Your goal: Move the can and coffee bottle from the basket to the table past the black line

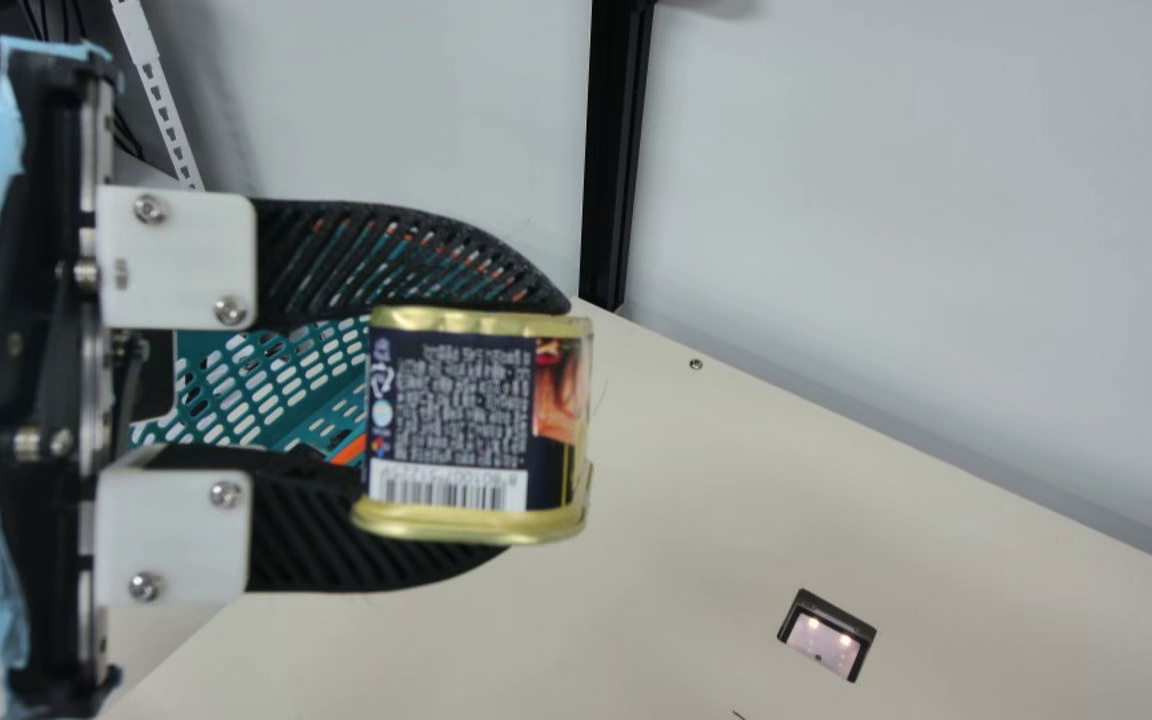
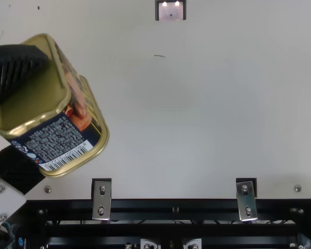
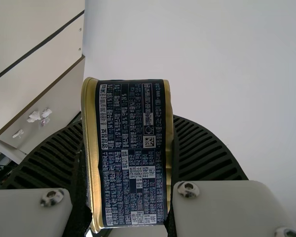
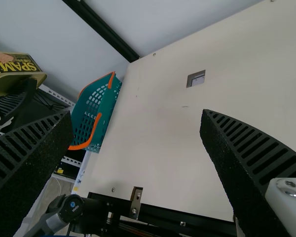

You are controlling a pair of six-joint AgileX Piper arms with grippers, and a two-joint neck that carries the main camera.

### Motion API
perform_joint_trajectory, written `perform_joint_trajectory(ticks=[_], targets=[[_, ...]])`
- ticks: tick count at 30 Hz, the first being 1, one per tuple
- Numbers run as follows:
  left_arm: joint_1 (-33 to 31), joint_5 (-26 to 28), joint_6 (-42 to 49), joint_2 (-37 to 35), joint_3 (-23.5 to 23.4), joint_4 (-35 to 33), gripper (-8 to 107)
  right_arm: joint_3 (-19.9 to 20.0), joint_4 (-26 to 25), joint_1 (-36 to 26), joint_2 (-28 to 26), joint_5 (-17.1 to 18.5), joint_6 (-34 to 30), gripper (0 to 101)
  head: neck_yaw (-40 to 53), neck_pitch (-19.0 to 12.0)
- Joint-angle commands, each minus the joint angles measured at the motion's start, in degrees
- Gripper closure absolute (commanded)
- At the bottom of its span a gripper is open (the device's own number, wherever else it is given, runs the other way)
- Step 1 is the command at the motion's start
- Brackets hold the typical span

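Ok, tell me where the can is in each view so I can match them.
Main view: can just left of centre.
Top view: can at left.
Left wrist view: can low, just left of centre.
Right wrist view: can at upper left edge.
Shared landmark: the left end effector, gripping it.

The left gripper (image 1: 538,426) has the can (image 1: 461,410) snug between its black fingers. A blue-green basket (image 1: 281,425) is behind them, on the left — and a black post (image 1: 614,150) stands at the cream surface's (image 1: 676,480) far edge.
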Motion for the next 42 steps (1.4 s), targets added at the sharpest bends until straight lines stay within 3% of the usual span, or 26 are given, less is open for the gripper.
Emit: perform_joint_trajectory(ticks=[1,10,18,27,42], targets=[[0.0,0.0,0.0,0.0,0.0,0.0,89,0.0,0.0,0.0,0.0,0.0,0.0,0,0.7,-1.5],[1.9,-0.5,2.6,0.4,0.7,0.6,89,0.0,0.0,0.0,0.0,0.0,0.0,0,0.7,-1.5],[3.1,-6.7,8.8,2.7,-0.1,7.3,89,0.0,0.0,0.0,0.0,0.0,0.0,0,0.7,-1.5],[-4.4,-21.6,18.5,6.4,-0.3,20.7,89,0.0,0.0,0.0,0.0,0.0,0.0,0,-1.7,-0.4],[-21.1,-48.1,30.2,8.6,7.0,40.6,89,0.0,0.0,0.0,0.0,0.0,0.0,0,-23.0,2.5]])
